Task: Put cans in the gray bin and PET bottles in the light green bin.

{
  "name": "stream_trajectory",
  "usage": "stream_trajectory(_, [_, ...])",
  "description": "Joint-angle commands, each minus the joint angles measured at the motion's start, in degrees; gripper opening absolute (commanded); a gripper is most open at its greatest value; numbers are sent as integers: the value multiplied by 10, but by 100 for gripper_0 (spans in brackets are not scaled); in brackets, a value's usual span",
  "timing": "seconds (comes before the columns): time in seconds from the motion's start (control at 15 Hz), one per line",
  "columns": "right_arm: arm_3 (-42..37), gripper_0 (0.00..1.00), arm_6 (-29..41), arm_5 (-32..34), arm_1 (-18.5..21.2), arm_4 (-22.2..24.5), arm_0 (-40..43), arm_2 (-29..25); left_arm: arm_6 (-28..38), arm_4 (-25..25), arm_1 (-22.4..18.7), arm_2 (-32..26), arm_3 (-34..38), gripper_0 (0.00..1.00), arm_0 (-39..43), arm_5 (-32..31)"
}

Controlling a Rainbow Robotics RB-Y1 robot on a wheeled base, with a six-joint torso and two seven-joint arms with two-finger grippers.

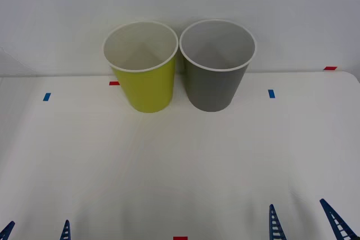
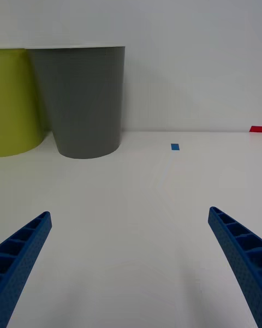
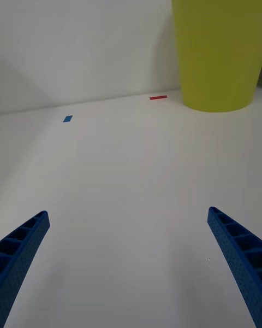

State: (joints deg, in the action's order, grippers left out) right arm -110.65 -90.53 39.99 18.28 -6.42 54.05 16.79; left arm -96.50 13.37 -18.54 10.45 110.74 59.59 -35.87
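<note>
The light green bin (image 1: 143,85) and the gray bin (image 1: 214,88) stand upright side by side at the back of the white table (image 1: 180,161), green on the left, and both look empty inside. Cans and PET bottles are out of view. My left gripper (image 1: 37,231) is open low at the table's near left edge, facing the light green bin (image 3: 218,49). My right gripper (image 1: 305,223) is open at the near right, facing the gray bin (image 2: 84,104), with the light green bin (image 2: 16,104) beside it. Neither gripper holds anything.
Small tape marks lie on the table: blue (image 1: 46,96) at the left, red (image 1: 114,83) by the green bin, blue (image 1: 271,93) at the right, red (image 1: 330,68) at the far right, red (image 1: 180,238) at the front. A white wall rises behind the bins.
</note>
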Motion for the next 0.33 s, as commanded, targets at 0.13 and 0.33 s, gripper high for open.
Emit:
stream_trajectory(0.13, [0, 100, 0, 0, 0, 0, 0, 0, 0, 0, 0, 0, 0, 100, 0, 0])
stream_trajectory(0.33, [0, 100, 0, 0, 0, 0, 0, 0, 0, 0, 0, 0, 0, 100, 0, 0])
